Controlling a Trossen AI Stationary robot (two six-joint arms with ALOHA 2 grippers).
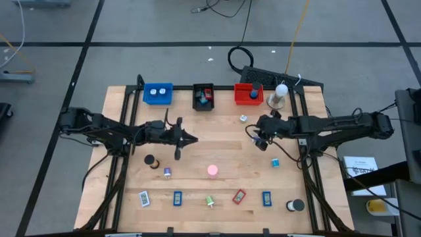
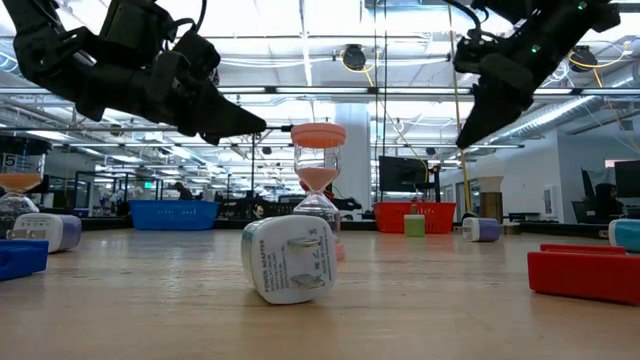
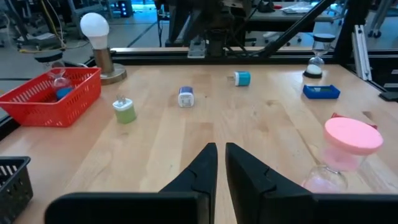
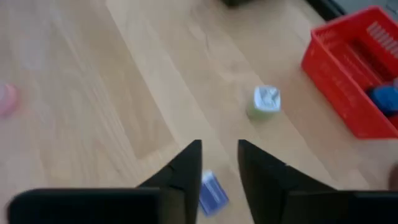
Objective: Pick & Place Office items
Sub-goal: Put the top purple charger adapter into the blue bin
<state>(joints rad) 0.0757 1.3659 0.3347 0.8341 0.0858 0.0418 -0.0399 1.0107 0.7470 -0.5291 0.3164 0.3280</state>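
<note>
Wooden table point(image 1: 217, 148): left gripper point(image 1: 192, 139) fingers nearly together, empty; right gripper point(image 1: 254, 136) fingers apart above blue-white adapter point(image 4: 212, 193); pink hourglass point(image 1: 212, 171) between.

The table point(image 1: 217, 148) is made of light wood planks with a smooth, slightly shiny top. Black metal bars run along its edges. The red basket point(image 3: 53, 93) near the back edge is plastic with a grid of little holes, and so is the black basket point(image 3: 12, 180). The pink hourglass point(image 3: 348, 146) has matt pink plastic caps and clear shiny glass. The white plug point(image 2: 290, 258) near the front edge is smooth matt plastic. The green plug point(image 3: 124, 111) looks like smooth plastic too. The white ball point(image 3: 94, 26) on its stand is smooth and matt. The left gripper point(image 3: 221, 163) has dark matt plastic fingers, and the right gripper point(image 4: 219, 163) looks the same.
</note>
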